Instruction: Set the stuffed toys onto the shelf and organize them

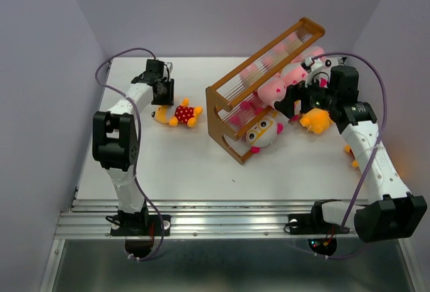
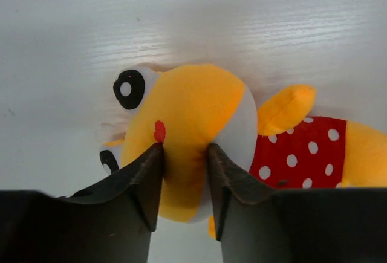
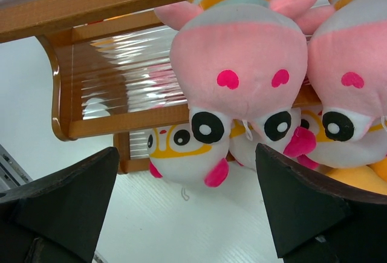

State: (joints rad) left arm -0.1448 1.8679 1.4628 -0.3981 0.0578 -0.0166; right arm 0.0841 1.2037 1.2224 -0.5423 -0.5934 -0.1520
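A yellow stuffed toy (image 1: 181,113) in a red polka-dot shirt lies on the white table, left of the shelf (image 1: 224,115). My left gripper (image 1: 163,99) is down on its head. In the left wrist view both fingers (image 2: 145,172) press into the yellow head (image 2: 193,100), and the left gripper (image 2: 185,148) is still closing on it. The orange-brown shelf stands at an angle and holds pink toys (image 1: 272,90) and a white-faced toy with orange glasses (image 1: 264,131). My right gripper (image 1: 289,104) hovers beside the pink toys. It (image 3: 187,148) is wide open and holds nothing. A pink toy (image 3: 242,63) hangs face-down just ahead of it.
Another yellow-orange toy (image 1: 316,121) lies right of the shelf under my right arm, and an orange scrap (image 1: 353,164) shows beside that arm's forearm. The purple walls close in on three sides. A metal rail (image 1: 222,218) runs along the near edge.
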